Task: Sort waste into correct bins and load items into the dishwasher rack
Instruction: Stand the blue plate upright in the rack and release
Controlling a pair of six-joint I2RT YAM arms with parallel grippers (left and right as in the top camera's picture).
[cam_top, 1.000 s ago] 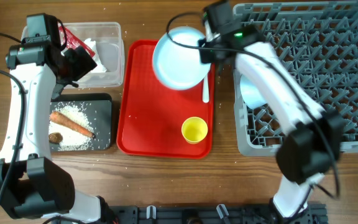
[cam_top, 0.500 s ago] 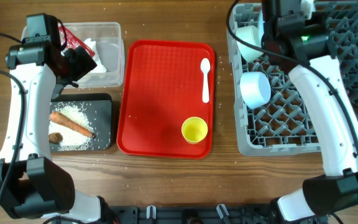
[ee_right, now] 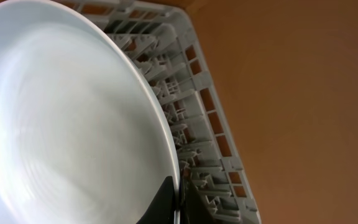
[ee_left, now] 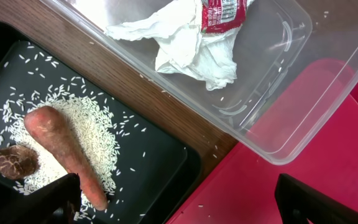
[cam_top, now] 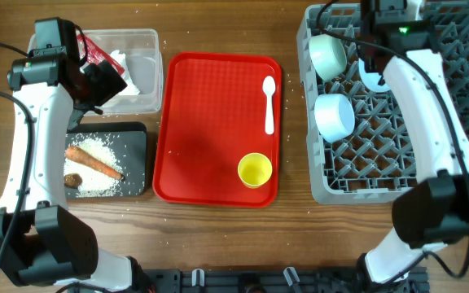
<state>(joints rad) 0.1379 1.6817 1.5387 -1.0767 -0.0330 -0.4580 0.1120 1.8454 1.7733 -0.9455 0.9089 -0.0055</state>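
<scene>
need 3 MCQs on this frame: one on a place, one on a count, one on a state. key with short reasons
1. Where does the white spoon lie?
A. on the black tray
B. on the red tray
C. in the clear tub

2. How many bowls sit in the dishwasher rack?
A. none
B. one
C. two

3. How are the fingers of the left gripper?
A. shut on the napkin
B. open, gripping nothing
C. shut on the carrot stick

Key:
1 B: the spoon lies near the red tray's right edge, above the yellow cup.
2 C: the pale green bowl and the pale blue bowl both sit in the rack's left part.
3 B: the left wrist view shows the fingers wide apart with nothing held.
</scene>
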